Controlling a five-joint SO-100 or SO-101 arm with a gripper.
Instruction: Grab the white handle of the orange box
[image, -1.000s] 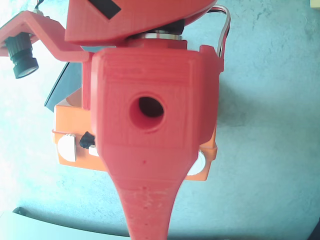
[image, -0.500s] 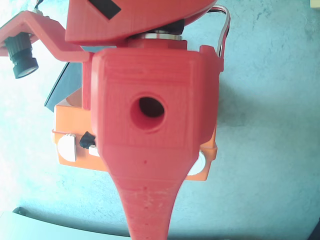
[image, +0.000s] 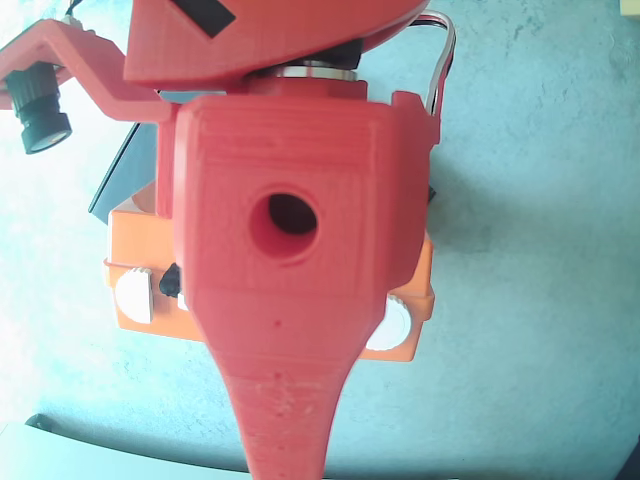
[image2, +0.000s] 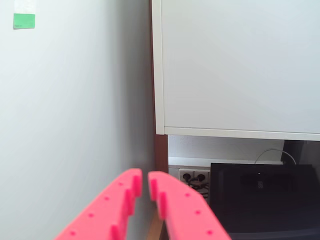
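Observation:
In the overhead view the orange box (image: 135, 245) lies on the table, mostly hidden under my red arm. White parts show at its left end (image: 133, 297) and right end (image: 392, 325); I cannot tell which is the handle, and the middle of the box is covered. My gripper (image: 285, 462) reaches toward the bottom edge of that view, above the box and past its front side. In the wrist view the gripper (image2: 145, 181) has its two red fingers almost together with nothing between them. It faces a wall and a cabinet, not the box.
A black flat object (image: 118, 182) lies behind the box at the left. The wrist camera (image: 40, 110) sticks out at the upper left. The wrist view shows a white cabinet (image2: 235, 65), a socket strip (image2: 194, 176) and a black device (image2: 262, 195).

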